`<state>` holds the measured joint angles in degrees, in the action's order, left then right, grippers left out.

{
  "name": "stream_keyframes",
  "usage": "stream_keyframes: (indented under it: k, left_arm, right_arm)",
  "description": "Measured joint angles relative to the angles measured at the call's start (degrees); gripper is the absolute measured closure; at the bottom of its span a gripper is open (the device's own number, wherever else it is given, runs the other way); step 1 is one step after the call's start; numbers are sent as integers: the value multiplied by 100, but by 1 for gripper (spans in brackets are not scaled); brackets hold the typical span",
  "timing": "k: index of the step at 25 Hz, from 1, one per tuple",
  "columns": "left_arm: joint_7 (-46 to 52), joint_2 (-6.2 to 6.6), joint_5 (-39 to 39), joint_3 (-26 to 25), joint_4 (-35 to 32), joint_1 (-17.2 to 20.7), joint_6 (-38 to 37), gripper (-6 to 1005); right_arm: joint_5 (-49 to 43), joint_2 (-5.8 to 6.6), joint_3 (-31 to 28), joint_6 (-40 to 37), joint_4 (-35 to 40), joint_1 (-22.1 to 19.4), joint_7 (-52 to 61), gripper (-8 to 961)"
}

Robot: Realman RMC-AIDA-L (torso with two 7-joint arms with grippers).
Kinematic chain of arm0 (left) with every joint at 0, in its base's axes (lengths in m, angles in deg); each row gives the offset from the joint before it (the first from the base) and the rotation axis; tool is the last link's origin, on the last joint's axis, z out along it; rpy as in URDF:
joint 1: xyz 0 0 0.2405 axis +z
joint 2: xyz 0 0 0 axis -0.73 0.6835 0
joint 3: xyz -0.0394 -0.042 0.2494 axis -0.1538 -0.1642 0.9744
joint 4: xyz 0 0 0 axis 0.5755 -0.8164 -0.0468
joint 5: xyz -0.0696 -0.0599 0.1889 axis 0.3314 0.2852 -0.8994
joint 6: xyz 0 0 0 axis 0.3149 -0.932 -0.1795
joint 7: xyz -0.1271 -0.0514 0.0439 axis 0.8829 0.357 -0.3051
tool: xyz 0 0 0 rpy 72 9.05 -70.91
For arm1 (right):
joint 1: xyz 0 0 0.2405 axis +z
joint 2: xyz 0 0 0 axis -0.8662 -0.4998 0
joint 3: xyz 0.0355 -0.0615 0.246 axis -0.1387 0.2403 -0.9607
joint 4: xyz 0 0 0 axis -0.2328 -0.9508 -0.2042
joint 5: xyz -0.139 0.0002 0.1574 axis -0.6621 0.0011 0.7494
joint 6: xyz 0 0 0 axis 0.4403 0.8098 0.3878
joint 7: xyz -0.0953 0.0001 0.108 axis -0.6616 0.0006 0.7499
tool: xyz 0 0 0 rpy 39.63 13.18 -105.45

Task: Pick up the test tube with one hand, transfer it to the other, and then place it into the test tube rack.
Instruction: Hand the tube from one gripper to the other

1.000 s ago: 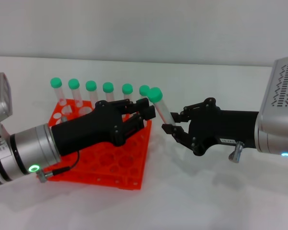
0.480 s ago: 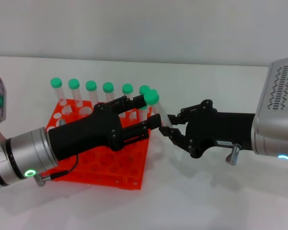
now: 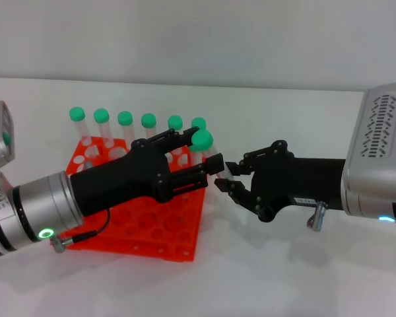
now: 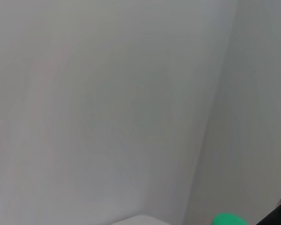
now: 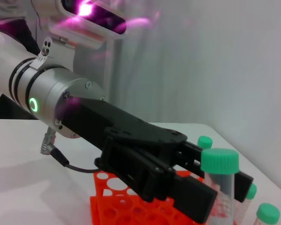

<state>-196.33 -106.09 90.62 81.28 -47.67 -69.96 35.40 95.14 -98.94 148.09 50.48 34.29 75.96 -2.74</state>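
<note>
The test tube (image 3: 202, 139), clear with a green cap, hangs tilted in the air over the far right corner of the orange-red test tube rack (image 3: 165, 232). My right gripper (image 3: 223, 176), on the arm with the slotted-vent casing, is shut on the tube's lower end. My left gripper (image 3: 201, 156), on the green-ringed wrist, is open, with its fingers spread above and below the tube just under the cap. The right wrist view shows the tube (image 5: 220, 161) between the left gripper's black fingers (image 5: 187, 197). The left wrist view shows only a green cap (image 4: 229, 219).
Several more green-capped tubes (image 3: 125, 120) stand in a row along the rack's back edge. The rack's front holes (image 3: 148, 221) hold nothing. The rack also shows in the right wrist view (image 5: 117, 206). White tabletop lies to the right and in front.
The right arm has moved slightly closer to the left one. The tube has moved left and tilted more, and the left gripper's fingers now reach around it below the cap.
</note>
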Motion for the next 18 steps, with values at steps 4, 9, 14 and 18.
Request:
stream_keyframes:
  k: [4, 9, 14, 18]
  left_arm:
    - [86, 3, -25, 9, 4, -10, -17, 211]
    - [175, 9, -33, 14, 2, -15, -20, 318]
    - [186, 9, -41, 15, -14, -21, -20, 464]
    - [187, 7, -43, 27, -12, -21, -20, 590]
  right_arm:
    - [0, 0, 5, 0, 2, 7, -1, 741]
    - [-40, -2, 86, 0, 10, 18, -1, 738]
    - [-71, -8, 134, -47, 14, 30, 10, 736]
    - [-76, -9, 135, -91, 6, 32, 11, 734]
